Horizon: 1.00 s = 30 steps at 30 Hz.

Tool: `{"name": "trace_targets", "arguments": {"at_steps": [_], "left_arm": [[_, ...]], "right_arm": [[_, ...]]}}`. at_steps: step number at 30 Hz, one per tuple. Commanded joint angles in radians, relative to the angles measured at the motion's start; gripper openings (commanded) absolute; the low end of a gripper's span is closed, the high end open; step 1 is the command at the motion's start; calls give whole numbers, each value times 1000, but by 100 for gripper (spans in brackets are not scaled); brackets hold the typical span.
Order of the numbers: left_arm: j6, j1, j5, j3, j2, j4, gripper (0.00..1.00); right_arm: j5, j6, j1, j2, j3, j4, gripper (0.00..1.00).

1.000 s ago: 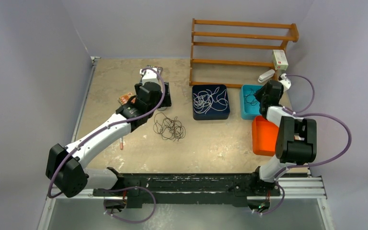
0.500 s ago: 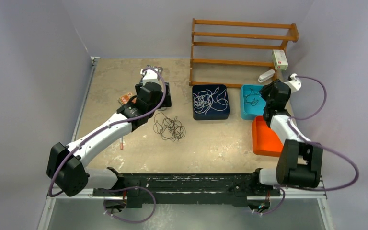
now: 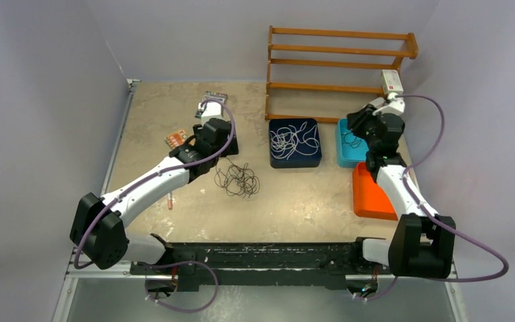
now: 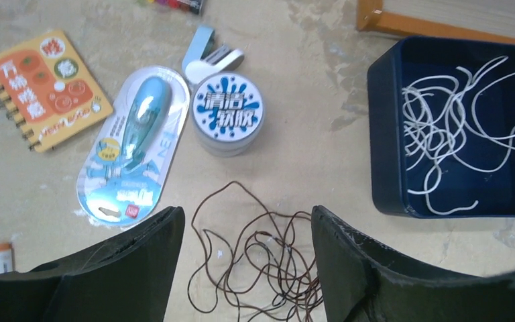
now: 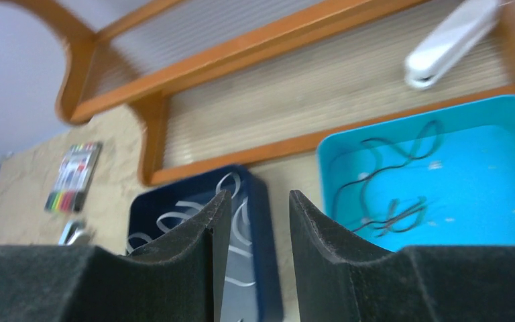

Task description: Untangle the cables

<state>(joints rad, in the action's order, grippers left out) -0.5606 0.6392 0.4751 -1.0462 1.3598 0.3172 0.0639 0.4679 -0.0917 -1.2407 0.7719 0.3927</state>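
One round tin (image 4: 228,111), label apparently 清洁软胶, dark cables (image 4: 278,258) nearby

Dark cables (image 3: 237,178) on table (image 3: 167,100) — white cables (image 3: 294,141), apparently tangled, in tray (image 3: 295,164)

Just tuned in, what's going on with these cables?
Neither arm holds anything. The left gripper hangs open over the dark tangle on the table. The right gripper, slightly open and empty, is up by the teal bin, which holds dark cable. White cables lie in the navy bin.

table (image 3: 295,201) | on it: dark cables (image 3: 237,178), navy tray (image 3: 295,165), teal tray (image 3: 343,153), orange tray (image 3: 365,196), wooden rack (image 3: 338,65), notebook (image 4: 43,87), round tin (image 4: 228,114)
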Motion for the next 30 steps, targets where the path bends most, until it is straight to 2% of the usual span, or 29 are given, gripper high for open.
{"name": "trace_targets", "arguments": {"at_steps": [1,7,11,14,25,30], "left_arm": [[-96,-11,45,57,-19,59,67],[-179,-68,28,189,-113,104,63],[-188,-76,-91,284,-163,51,62],[-181,-76,-136,332,-165,5,61],[-183,-76,-150,387,-74,-128,52],[-165,-75,-147,371,-17,-186,39]], "right_arm": [[39,-76,131,-21,82,-42,40],[50,-70,265,-92,95,-26,40],[52,-81,327,-140,118,-17,40],[68,-83,344,-168,130,-8,40],[94,-91,354,-193,146,0,40],[109,-96,356,-200,155,-1,40]]}}
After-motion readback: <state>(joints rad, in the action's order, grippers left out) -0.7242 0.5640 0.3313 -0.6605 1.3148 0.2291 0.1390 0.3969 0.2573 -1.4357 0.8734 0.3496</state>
